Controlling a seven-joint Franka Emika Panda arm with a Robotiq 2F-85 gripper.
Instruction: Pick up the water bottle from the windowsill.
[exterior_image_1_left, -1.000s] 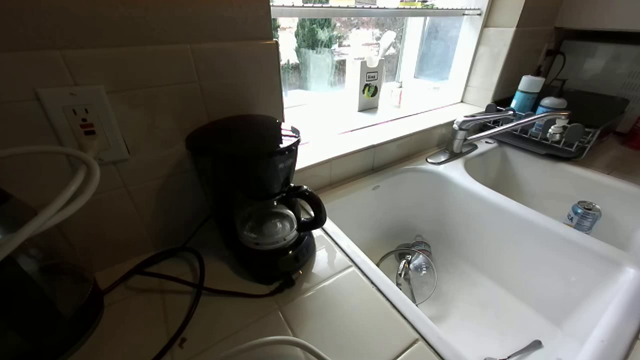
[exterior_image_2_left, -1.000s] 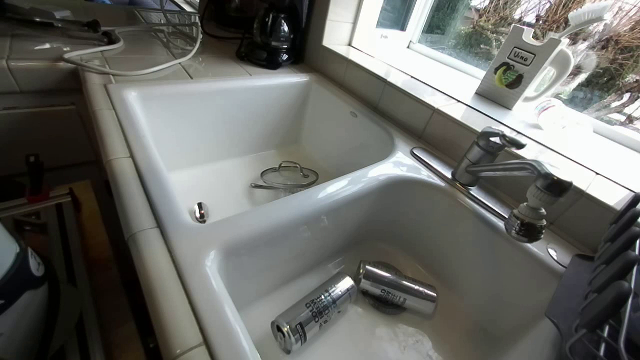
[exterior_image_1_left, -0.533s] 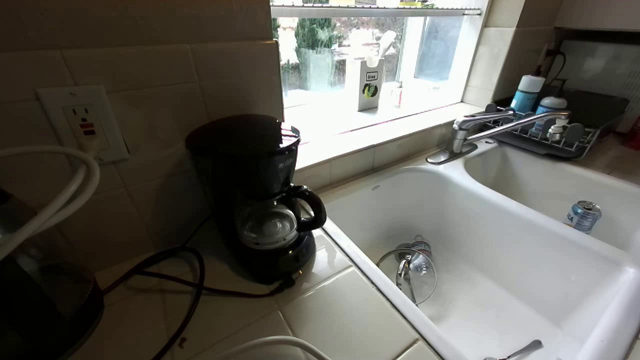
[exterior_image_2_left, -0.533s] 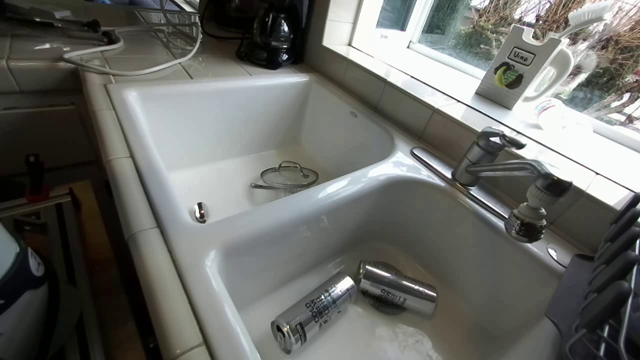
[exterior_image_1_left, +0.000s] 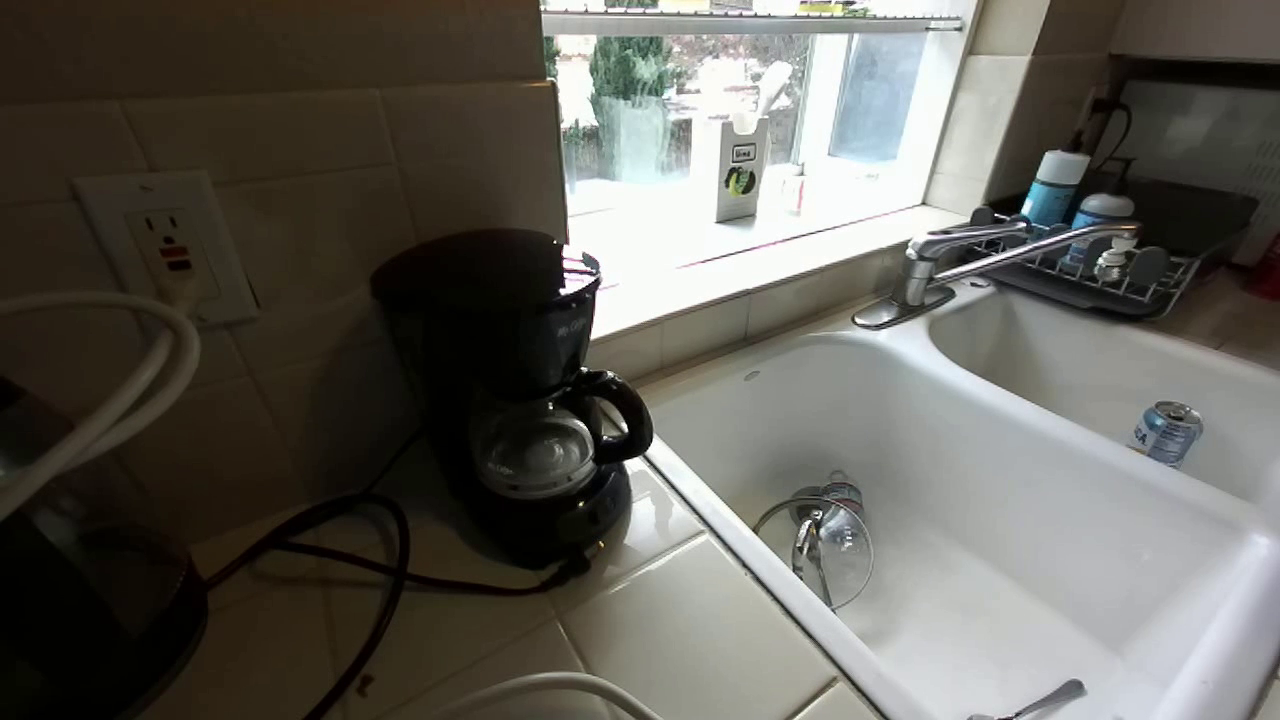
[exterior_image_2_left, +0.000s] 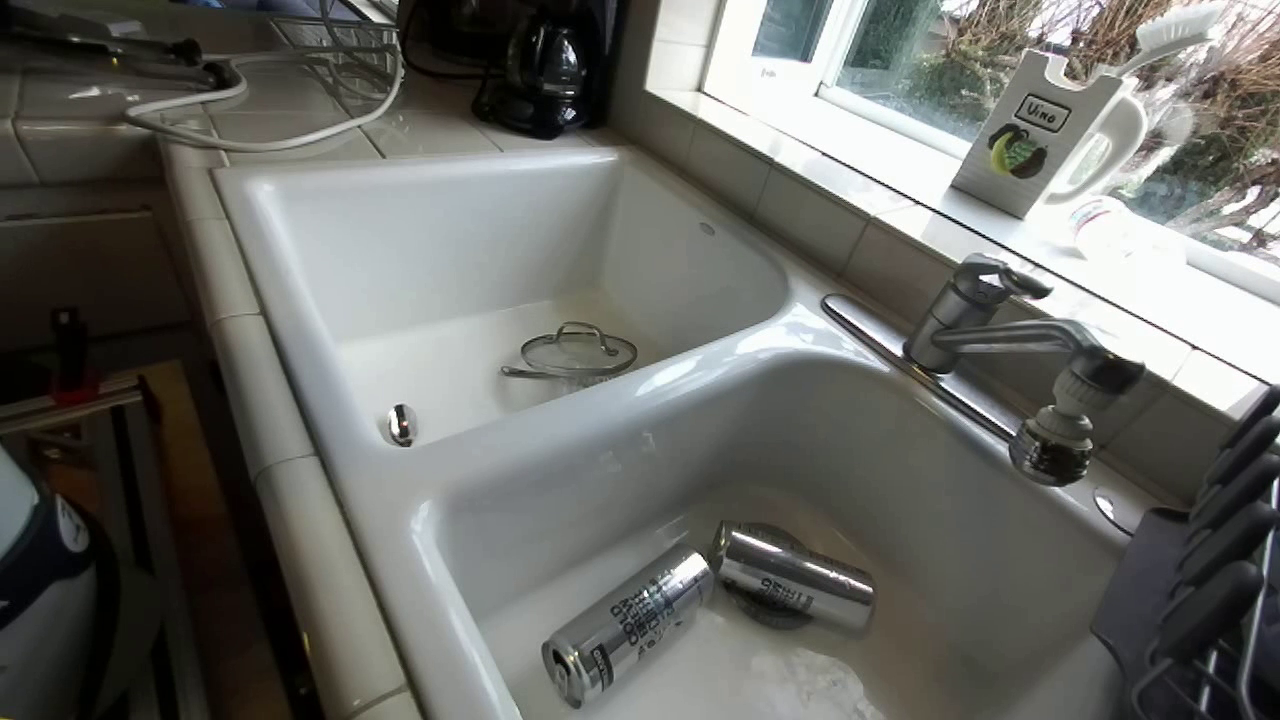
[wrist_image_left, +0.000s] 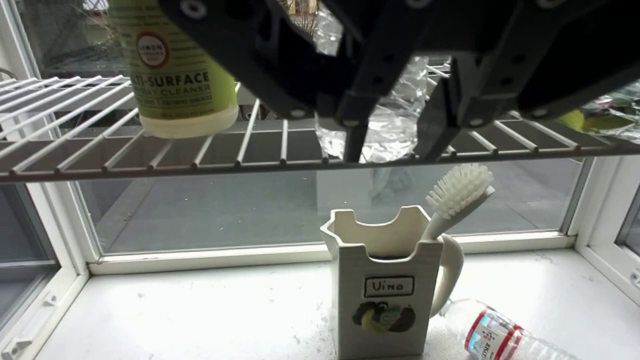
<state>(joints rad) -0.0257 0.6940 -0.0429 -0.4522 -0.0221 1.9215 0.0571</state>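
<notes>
In the wrist view, the water bottle (wrist_image_left: 502, 334) lies on its side on the windowsill (wrist_image_left: 210, 305), cut off by the lower frame edge. One end sits by the pitcher's handle; its label is blue and white with red edges. Glare washes out the bottle (exterior_image_2_left: 1100, 220) in an exterior view. My gripper (wrist_image_left: 393, 150) comes in from the top of the wrist view, above and to the left of the bottle. Its fingertips stand apart, clear of the bottle. Neither exterior view shows the gripper.
A white wire shelf (wrist_image_left: 240, 150) crosses above the sill. It carries a green cleaner bottle (wrist_image_left: 182, 82) and a crinkled silvery or clear thing (wrist_image_left: 390, 132) behind my fingers. A pitcher (wrist_image_left: 382, 310) holding a brush (wrist_image_left: 460, 192) stands beside the bottle. The faucet (exterior_image_2_left: 1010, 335) rises before the sill.
</notes>
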